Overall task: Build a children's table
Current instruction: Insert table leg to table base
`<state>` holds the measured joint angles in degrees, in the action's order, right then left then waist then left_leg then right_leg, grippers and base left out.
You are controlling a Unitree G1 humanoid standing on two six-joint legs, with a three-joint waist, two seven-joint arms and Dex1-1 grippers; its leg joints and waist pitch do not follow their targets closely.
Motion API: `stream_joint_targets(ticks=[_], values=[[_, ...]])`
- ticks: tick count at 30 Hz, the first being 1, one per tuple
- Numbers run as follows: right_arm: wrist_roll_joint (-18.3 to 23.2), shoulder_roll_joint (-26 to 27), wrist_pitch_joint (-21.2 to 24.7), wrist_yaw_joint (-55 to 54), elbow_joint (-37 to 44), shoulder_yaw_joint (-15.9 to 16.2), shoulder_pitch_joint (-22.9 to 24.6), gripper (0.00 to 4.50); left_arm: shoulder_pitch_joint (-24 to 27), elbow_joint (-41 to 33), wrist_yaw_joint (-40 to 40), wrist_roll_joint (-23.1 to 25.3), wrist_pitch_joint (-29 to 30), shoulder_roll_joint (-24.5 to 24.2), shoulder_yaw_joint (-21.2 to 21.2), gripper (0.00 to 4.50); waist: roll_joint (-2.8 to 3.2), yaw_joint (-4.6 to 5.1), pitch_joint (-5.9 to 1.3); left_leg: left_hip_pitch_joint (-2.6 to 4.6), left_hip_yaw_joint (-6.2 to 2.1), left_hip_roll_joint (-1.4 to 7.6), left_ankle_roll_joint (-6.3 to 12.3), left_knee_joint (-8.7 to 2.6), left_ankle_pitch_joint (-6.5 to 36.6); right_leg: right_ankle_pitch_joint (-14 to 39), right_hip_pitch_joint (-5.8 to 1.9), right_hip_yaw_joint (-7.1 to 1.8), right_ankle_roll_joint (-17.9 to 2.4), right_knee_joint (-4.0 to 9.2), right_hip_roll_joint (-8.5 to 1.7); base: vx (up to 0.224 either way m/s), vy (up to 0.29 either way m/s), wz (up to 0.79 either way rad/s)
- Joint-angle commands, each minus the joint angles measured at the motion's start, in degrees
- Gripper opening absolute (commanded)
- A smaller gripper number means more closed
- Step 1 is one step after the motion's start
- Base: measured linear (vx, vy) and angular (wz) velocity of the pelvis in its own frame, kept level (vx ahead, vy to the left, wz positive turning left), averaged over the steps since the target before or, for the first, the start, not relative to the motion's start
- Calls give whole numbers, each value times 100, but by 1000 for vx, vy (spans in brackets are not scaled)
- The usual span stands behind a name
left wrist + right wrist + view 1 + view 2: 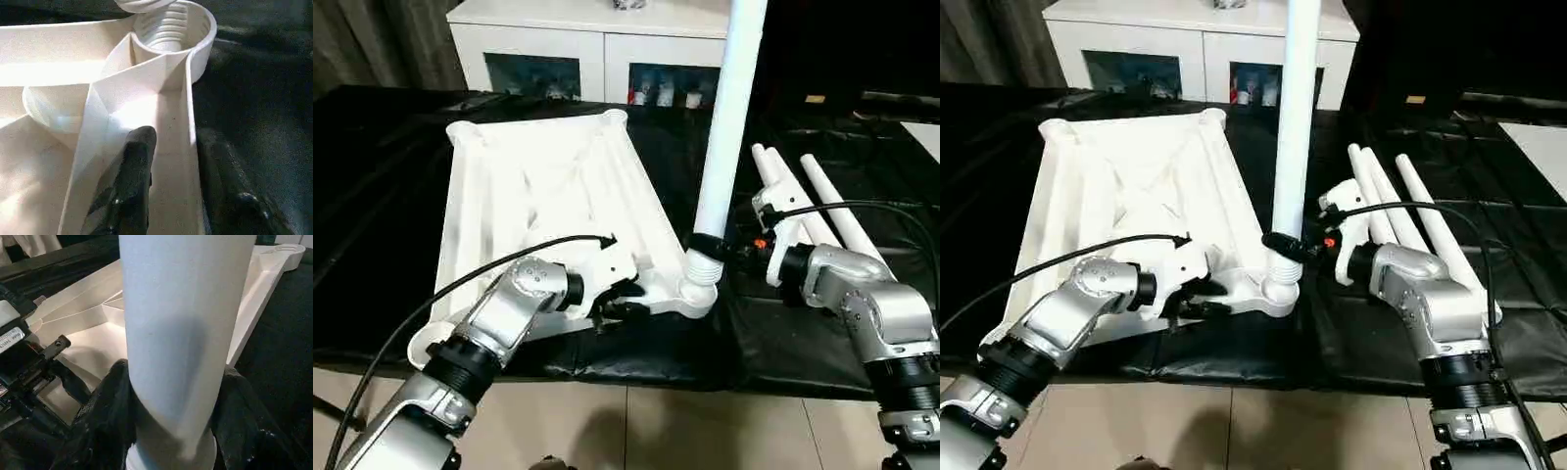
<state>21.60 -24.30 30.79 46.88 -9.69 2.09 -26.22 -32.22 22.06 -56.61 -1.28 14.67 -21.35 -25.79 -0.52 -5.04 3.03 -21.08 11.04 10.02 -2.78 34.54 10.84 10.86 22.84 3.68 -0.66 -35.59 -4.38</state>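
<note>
The white tabletop (538,186) lies upside down on the black cloth, its ribbed underside facing up. One white leg (729,108) is held upright just over the near right corner socket (697,294). My right gripper (710,245) is shut on that leg just above the socket, a black finger (110,406) on each side of the tube. My left gripper (622,299) is at the tabletop's near edge beside that socket. It stands open astride the rim wall (191,147): one finger (139,166) inside, with a gap to the wall, the other outside. Three spare legs (1420,211) lie to the right.
A white cabinet (587,39) stands behind the table. The black cloth (372,196) ends at the front edge, with tiled floor (636,431) below. A flat white board (925,137) shows at the far right. Cables run along both forearms.
</note>
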Motion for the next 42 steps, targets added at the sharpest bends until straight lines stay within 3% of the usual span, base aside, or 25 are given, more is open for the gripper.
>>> stream_joint_targets(ticks=[1, 16, 33, 38, 42], values=[[-57, -16, -97, 47, 30, -1, -63, 186, 41, -117, -108, 86, 83, -59, -92, 121, -17, 2, -382, 82, -139, 326, 99, -400, 910, 921, -282, -300, -1267, 418, -438, 0, 0, 0], [-150, 44, -135, 164, -327, 197, -29, 186, 101, -162, -257, 146, 20, -48, -95, 3, -47, 10, -374, 70, -139, 326, 119, -403, 930, 1000, -281, -301, -1255, 430, -439, 0, 0, 0], [41, -155, 259, 561, -145, 195, 121, 186, 87, -114, -172, 242, -87, 0, -30, 0, -36, -10, -372, 75, -139, 330, 136, -404, 941, 1082, -275, -304, -1221, 442, -442, 0, 0, 0], [60, -247, 379, 698, -78, 215, 184, 186, 67, -92, -205, 242, -109, 0, -28, 0, -41, -8, -363, 82, -144, 332, 114, -411, 1048, 1326, -264, -301, -1160, 472, -445, 0, 0, 0], [7, -154, 273, 568, -250, 192, 176, 186, 66, -96, -226, 239, -115, -6, -22, 0, -38, -3, -366, 73, -150, 335, 103, -415, 1002, 1232, -263, -298, -1184, 460, -445, 0, 0, 0]])
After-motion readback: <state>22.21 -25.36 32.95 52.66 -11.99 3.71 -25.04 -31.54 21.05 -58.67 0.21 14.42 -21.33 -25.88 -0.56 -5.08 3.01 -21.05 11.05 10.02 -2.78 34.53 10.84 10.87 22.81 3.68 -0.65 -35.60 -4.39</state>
